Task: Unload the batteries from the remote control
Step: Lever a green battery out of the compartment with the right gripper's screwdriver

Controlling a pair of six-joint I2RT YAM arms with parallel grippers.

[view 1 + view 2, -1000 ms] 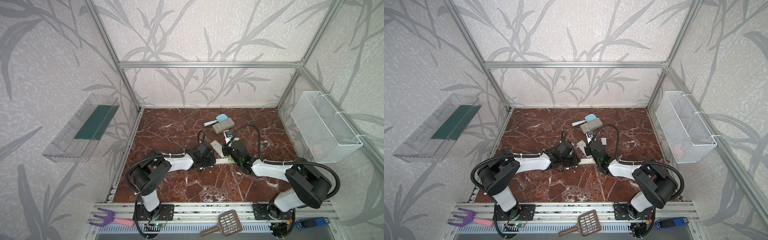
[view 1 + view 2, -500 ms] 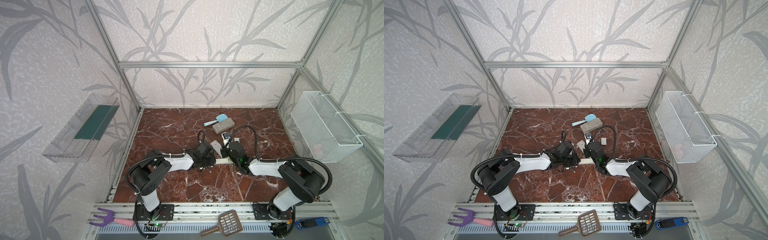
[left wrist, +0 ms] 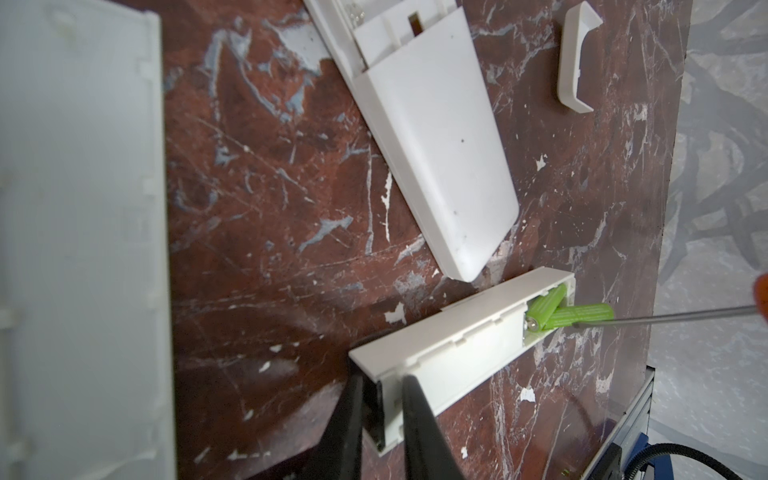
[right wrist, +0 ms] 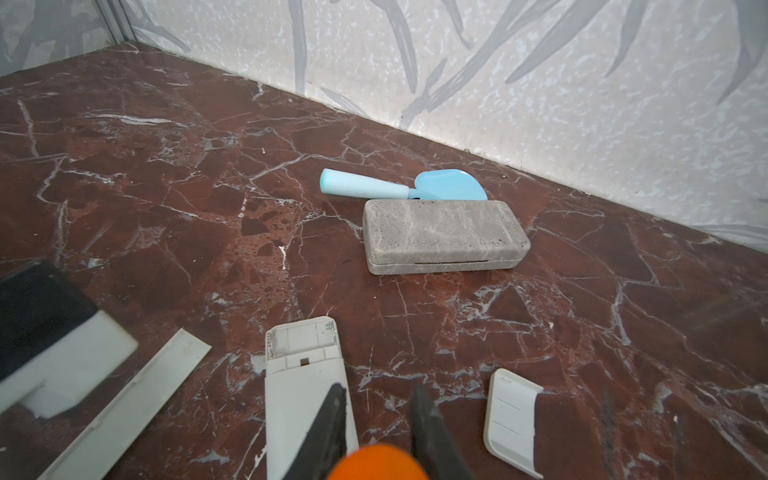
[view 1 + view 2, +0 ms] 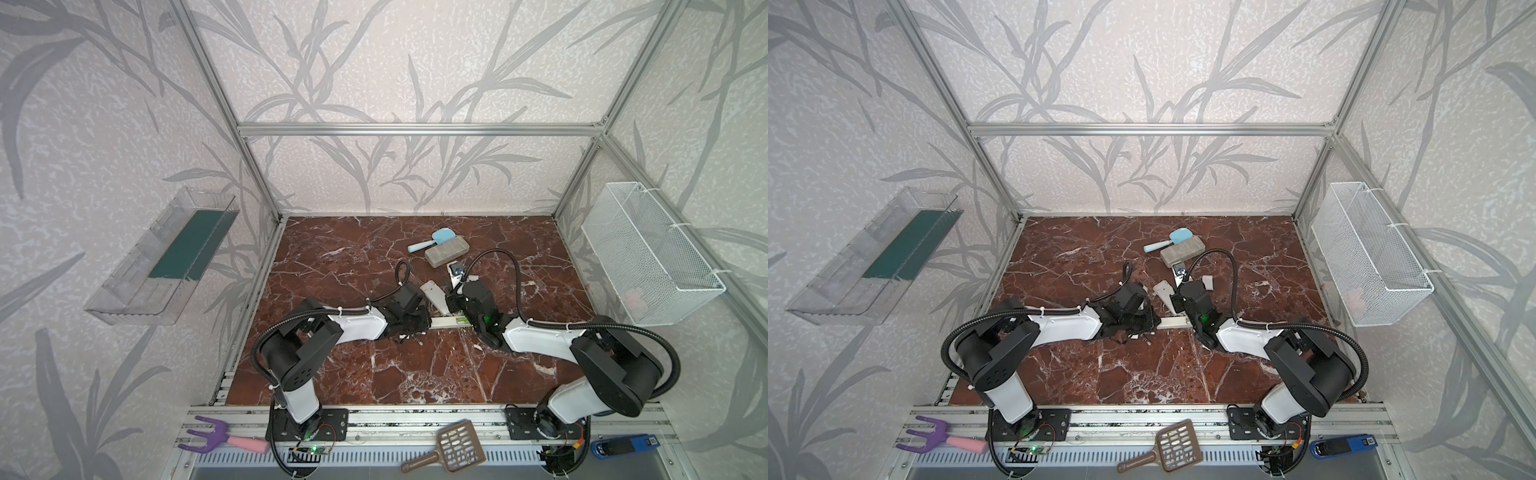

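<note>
Red marble desk (image 3: 270, 208) lies under both arms: your left gripper (image 3: 383, 380) is clamped on one end of the remote (image 3: 453, 345). Your right gripper (image 4: 378, 390) is clamped on the screwdriver (image 3: 665, 321), its tip at the batteries (image 3: 548, 309) in the remote's open far end. With one battery tipped over the rim and one seated, you look mid-pry, so lever gently and hold the remote firm.
</note>
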